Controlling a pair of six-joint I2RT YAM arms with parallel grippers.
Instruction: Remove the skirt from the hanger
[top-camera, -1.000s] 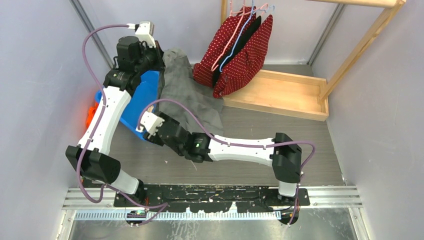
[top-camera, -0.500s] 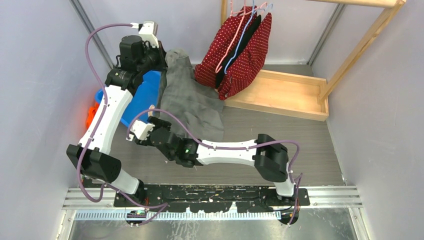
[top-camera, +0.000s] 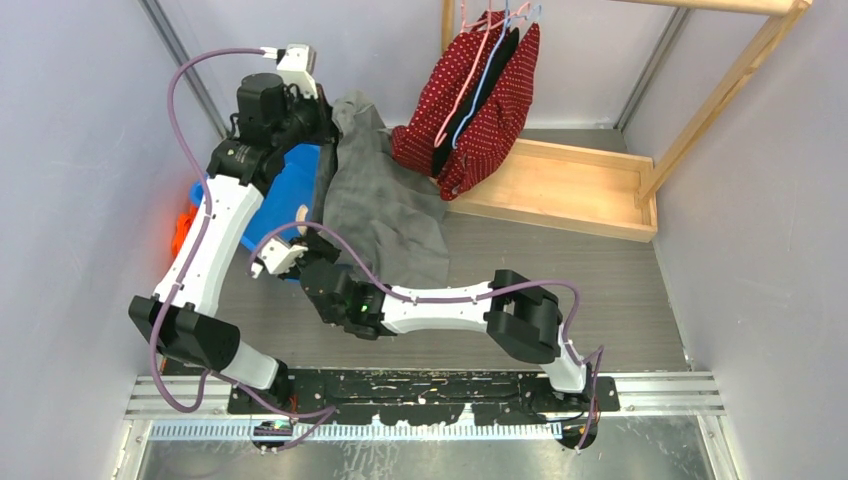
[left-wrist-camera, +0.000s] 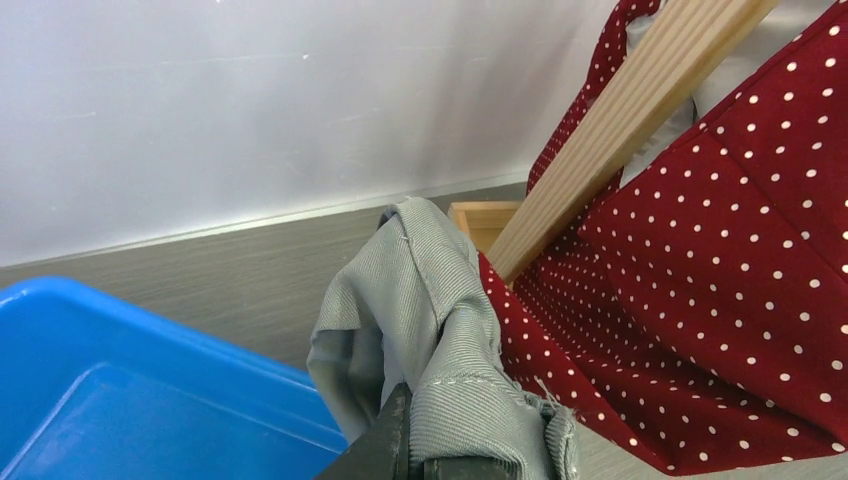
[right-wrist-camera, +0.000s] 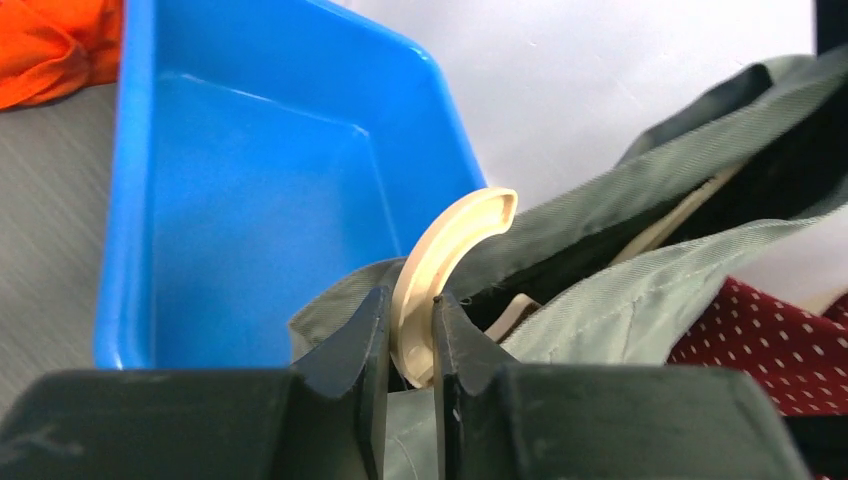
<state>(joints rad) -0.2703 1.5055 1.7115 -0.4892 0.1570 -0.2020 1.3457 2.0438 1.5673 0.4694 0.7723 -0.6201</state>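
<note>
Skirt (top-camera: 385, 205): grey-green, finely ribbed weave.
Hanger (right-wrist-camera: 447, 268): plain cream.
Bin (right-wrist-camera: 250, 200): bright blue, unpatterned.
Hanging garment (top-camera: 490, 95): dark red with small white dots.
Cloth (right-wrist-camera: 50, 45): orange.
Surface (top-camera: 560, 290): grey with streaked grain.
Rack (top-camera: 560, 190): pale natural wood.

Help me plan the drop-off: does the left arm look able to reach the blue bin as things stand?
Probably yes. The left hand, shut on the grey skirt, hangs right by the far edge of the blue bin, with nothing between them; its visible inside is bare.
</note>
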